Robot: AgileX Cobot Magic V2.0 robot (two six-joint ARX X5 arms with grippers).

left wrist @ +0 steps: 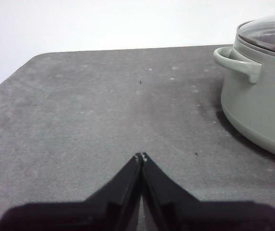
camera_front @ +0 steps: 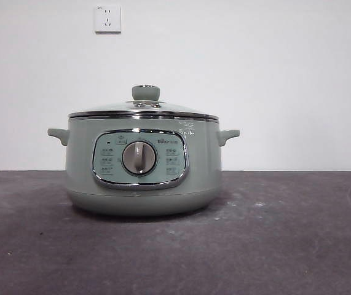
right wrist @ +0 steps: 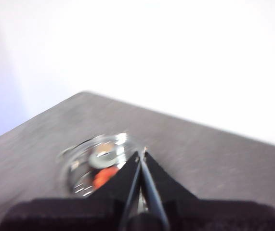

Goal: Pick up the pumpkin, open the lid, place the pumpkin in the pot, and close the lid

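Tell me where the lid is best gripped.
Grip the lid by its round knob, coming straight down from above. The knob stands upright at the centre, clear of the pot; the domed glass and thin chrome rim look harder to pinch.

Pale sage-green pot (camera_front: 143, 184) with chrome-rimmed glass lid (camera_front: 143, 110), orange pumpkin (right wrist: 104, 176) inside, on a mottled dark grey bench (camera_front: 286, 246).

One pot (camera_front: 141, 175), with two side handles and one grey dial (camera_front: 139, 158); one glass lid (camera_front: 143, 110) with one knob, seated on the pot; one pumpkin (right wrist: 104, 177), seen orange through the glass; two wall sockets (camera_front: 107, 18); two grippers, left (left wrist: 141, 156) and right (right wrist: 141, 155); one desk (camera_front: 298, 239).
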